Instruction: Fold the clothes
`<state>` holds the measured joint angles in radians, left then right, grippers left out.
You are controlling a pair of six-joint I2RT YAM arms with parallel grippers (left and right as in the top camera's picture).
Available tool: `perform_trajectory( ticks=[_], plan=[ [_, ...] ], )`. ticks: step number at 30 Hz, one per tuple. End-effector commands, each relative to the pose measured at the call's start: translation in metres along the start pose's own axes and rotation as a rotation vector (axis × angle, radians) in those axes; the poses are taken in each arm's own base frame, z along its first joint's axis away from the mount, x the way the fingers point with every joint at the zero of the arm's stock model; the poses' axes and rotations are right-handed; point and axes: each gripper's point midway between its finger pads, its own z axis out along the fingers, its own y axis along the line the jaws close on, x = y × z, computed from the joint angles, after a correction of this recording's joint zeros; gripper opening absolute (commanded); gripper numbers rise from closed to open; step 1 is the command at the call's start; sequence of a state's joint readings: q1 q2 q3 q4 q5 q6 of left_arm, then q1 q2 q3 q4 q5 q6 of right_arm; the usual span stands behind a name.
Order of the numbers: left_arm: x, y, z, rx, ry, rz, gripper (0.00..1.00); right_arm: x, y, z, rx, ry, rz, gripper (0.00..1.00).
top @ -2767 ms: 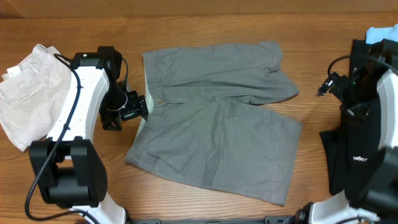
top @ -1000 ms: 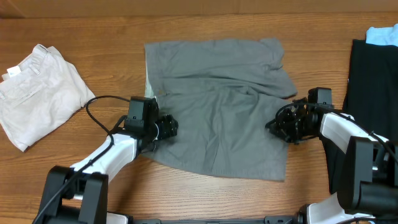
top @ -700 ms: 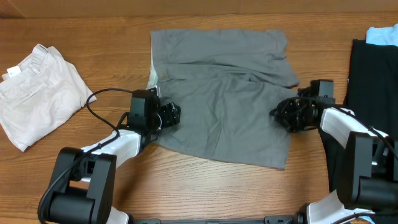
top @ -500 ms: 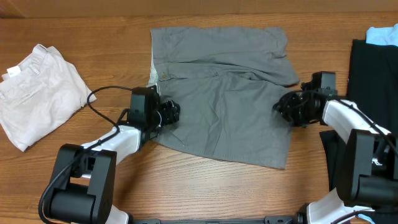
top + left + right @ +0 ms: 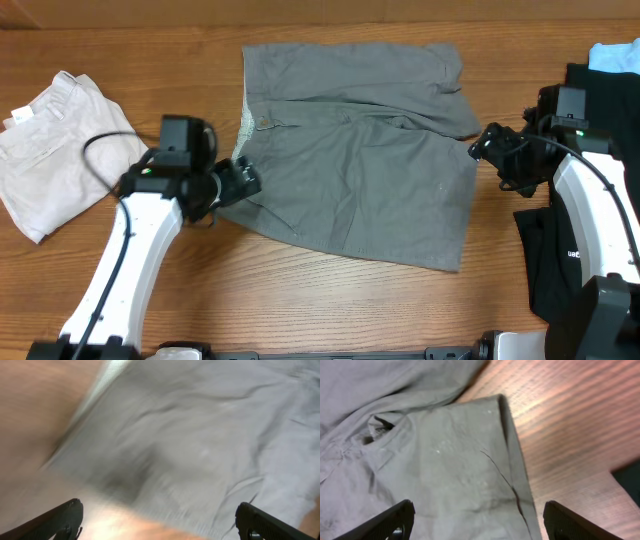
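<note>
Two claws stand wide open, and neither grips anything. At the 9 o'clock edge of the grey shorts (image 5: 360,170) sits the left claw (image 5: 237,183), pointing toward 3 o'clock at the lower waistband corner. Whether it touches the cloth cannot be told. In its wrist view the left fingers (image 5: 62,517) show only at the bottom corners, far apart, with blurred grey fabric filling the space between and ahead of them.

At the 3 o'clock edge of the shorts the right claw (image 5: 497,155) points toward 9 o'clock, just off the hem. In its wrist view the right fingers (image 5: 395,520) are likewise far apart, and below them lies a hemmed leg corner. Bare wood shows toward 1 o'clock.

The grey shorts lie flat in the middle of the tabletop (image 5: 300,315), waistband toward 9 o'clock and leg hems toward 3 o'clock. One leg is laid partly over the other, and a crease runs across where they meet.

Well apart at 9 o'clock lie folded beige shorts (image 5: 60,150). At 3 o'clock, under the right arm, is a black garment (image 5: 545,250), with a pale blue cloth (image 5: 615,55) at its 12 o'clock end.
</note>
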<state>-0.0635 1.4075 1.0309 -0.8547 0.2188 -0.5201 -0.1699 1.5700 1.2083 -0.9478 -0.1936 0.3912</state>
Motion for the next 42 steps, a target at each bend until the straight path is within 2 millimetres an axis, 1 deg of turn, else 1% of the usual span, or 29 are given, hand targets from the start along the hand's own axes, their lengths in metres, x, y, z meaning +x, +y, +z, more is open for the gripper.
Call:
perform_trajectory(
  ticks=[1, 2, 3, 4, 5, 6, 8, 10, 12, 15, 16, 18, 19, 20, 26, 27, 29, 31, 35, 36, 39, 42],
  plan=[
    [0.001, 0.037, -0.004, -0.153, -0.015, -0.193, 1.00, 0.003, -0.008, -0.005, 0.033, 0.013, 0.008, 0.86],
    [0.004, 0.040, -0.002, -0.158, -0.005, -0.200, 1.00, 0.005, -0.009, -0.005, 0.038, 0.023, 0.011, 0.86],
    [0.009, 0.046, 0.005, -0.175, 0.014, -0.211, 0.97, 0.008, -0.010, -0.006, 0.044, 0.035, 0.013, 0.87],
    [0.013, 0.050, 0.009, -0.185, 0.025, -0.221, 0.88, 0.010, -0.011, -0.006, 0.047, 0.042, 0.015, 0.86],
    [0.018, 0.054, 0.016, -0.195, 0.040, -0.235, 0.82, 0.011, -0.012, -0.006, 0.050, 0.049, 0.017, 0.86],
    [0.022, 0.058, 0.024, -0.202, 0.051, -0.250, 0.79, 0.013, -0.013, -0.006, 0.053, 0.056, 0.019, 0.86],
    [0.026, 0.065, 0.039, -0.209, 0.057, -0.256, 0.78, 0.015, -0.014, -0.006, 0.058, 0.064, 0.020, 0.86],
    [0.024, 0.068, 0.054, -0.204, 0.047, -0.256, 0.78, 0.015, -0.014, -0.006, 0.058, 0.065, 0.021, 0.86],
    [0.018, 0.068, 0.066, -0.189, 0.028, -0.252, 0.76, 0.016, -0.014, -0.006, 0.059, 0.065, 0.020, 0.87],
    [0.006, 0.065, 0.074, -0.169, -0.010, -0.245, 0.74, 0.016, -0.014, -0.006, 0.059, 0.066, 0.020, 0.87],
    [-0.002, 0.062, 0.078, -0.151, -0.036, -0.240, 0.69, 0.016, -0.014, -0.006, 0.059, 0.065, 0.020, 0.87],
    [-0.007, 0.061, 0.083, -0.146, -0.050, -0.237, 0.59, 0.015, -0.014, -0.006, 0.058, 0.064, 0.020, 0.87],
    [-0.006, 0.062, 0.085, -0.151, -0.045, -0.238, 0.52, 0.015, -0.014, -0.006, 0.058, 0.064, 0.020, 0.87],
    [-0.005, 0.065, 0.087, -0.162, -0.039, -0.239, 0.43, 0.015, -0.014, -0.006, 0.058, 0.064, 0.020, 0.87],
    [0.012, 0.075, 0.097, -0.211, 0.036, -0.251, 0.06, 0.017, -0.015, -0.006, 0.062, 0.073, 0.022, 0.87],
    [0.014, 0.077, 0.097, -0.218, 0.047, -0.253, 0.04, 0.019, -0.015, -0.006, 0.065, 0.079, 0.024, 0.87],
    [0.019, 0.078, 0.096, -0.226, 0.066, -0.252, 0.04, 0.024, -0.018, -0.007, 0.075, 0.100, 0.030, 0.87],
    [0.024, 0.080, 0.095, -0.239, 0.086, -0.256, 0.04, 0.034, -0.022, -0.009, 0.097, 0.139, 0.075, 0.87],
    [0.026, 0.081, 0.095, -0.242, 0.092, -0.257, 0.04, 0.055, -0.027, -0.012, 0.124, 0.219, 0.180, 0.91],
    [0.026, 0.080, 0.095, -0.239, 0.093, -0.257, 0.04, 0.061, -0.026, -0.011, 0.116, 0.242, 0.204, 0.95],
    [0.026, 0.080, 0.095, -0.235, 0.096, -0.257, 0.06, 0.083, -0.022, -0.005, 0.065, 0.311, 0.263, 0.96],
    [0.027, 0.078, 0.095, -0.224, 0.105, -0.239, 0.07, 0.102, -0.030, 0.003, 0.077, 0.332, 0.371, 0.96]
  ],
)
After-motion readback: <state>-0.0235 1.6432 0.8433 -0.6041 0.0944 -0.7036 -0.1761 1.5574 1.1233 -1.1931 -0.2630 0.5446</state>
